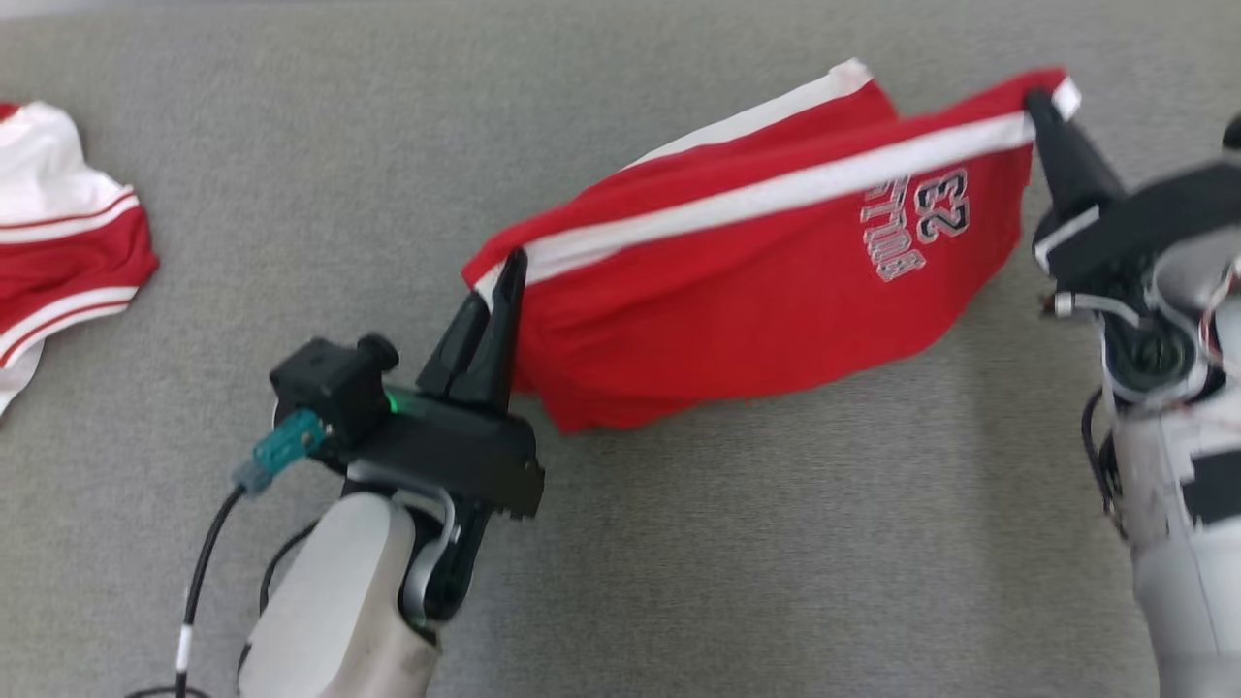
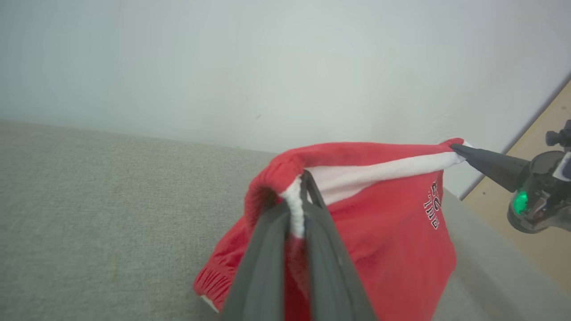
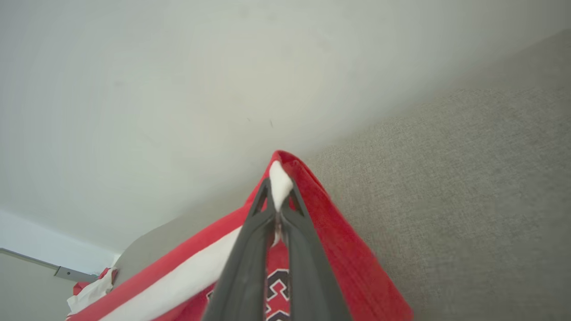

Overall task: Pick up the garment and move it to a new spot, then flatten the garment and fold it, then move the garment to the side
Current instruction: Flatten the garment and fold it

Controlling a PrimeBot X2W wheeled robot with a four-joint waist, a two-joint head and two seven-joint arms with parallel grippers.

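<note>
Garment [image 1: 756, 291]: red, soft cloth, with a white stripe [image 1: 776, 189] along its upper edge and pale lettering [image 1: 911, 233] (upside down in the head view, the numerals reading "23"). Location: centre to upper right of the head view, stretched out between two grippers above a grey fabric surface [image 1: 291, 145]. The held edge runs diagonally from lower left to upper right. The body of the cloth sags below it, and whether the lowest fold touches the surface cannot be told.

Left gripper [image 1: 511, 264]: centre left of the head view, fingers pressed together on the garment's lower left corner. The left wrist view shows the white trim pinched between them. A green light [image 1: 393, 399] glows on its housing.

Right gripper [image 1: 1037, 100]: upper right of the head view, clamped on the opposite corner. The right wrist view shows a tuft of white cloth standing up between the fingertips.

Second garment [image 1: 58, 242]: red and white, crumpled, lying at the far left edge of the head view, well apart from the first.

Wall [image 2: 267, 67]: pale and plain, behind the surface in both wrist views.
</note>
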